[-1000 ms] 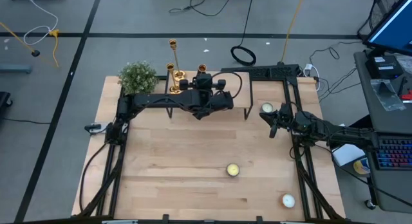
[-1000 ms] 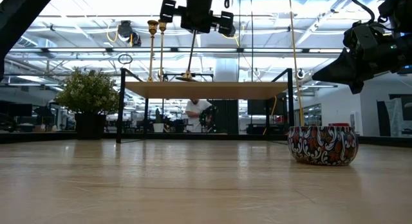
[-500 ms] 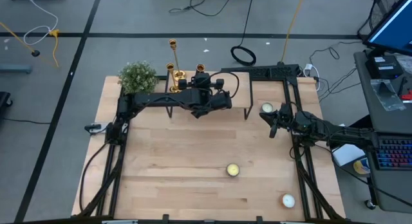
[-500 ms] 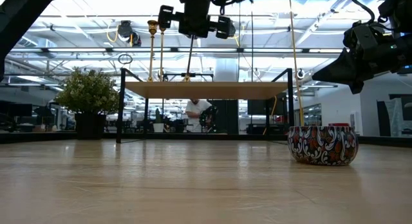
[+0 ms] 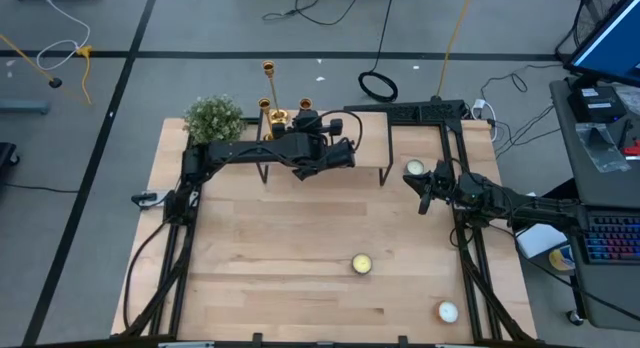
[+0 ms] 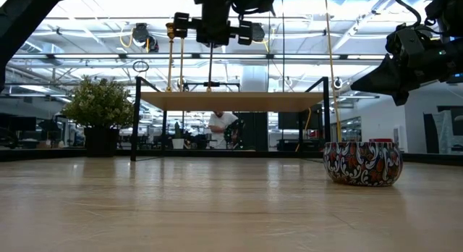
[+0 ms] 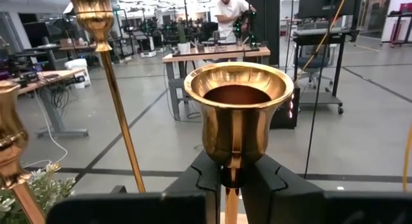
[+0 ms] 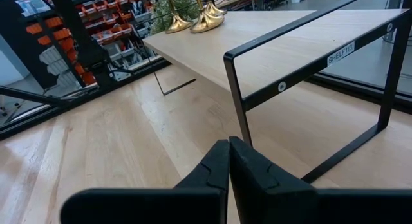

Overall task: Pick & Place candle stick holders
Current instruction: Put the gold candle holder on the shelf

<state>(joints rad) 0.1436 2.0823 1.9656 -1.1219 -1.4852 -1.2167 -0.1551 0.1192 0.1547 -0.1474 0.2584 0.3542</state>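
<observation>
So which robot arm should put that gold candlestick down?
The left. Its gripper is already shut on the candlestick above the shelf. The right gripper is shut, holds nothing, and waits off to the side.

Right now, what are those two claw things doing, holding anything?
Left gripper: closed on the stem of a gold candle stick holder, above the shelf.
Right gripper: shut, holding nothing, by the table's right side.

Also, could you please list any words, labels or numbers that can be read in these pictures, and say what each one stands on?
"SHELF07", or close to that, the last characters being unsure: a small white label on the black metal frame of the wooden shelf, in the right wrist view.
The computer screen at the high view's edge: too small to read.
Nothing else is legible.
</observation>
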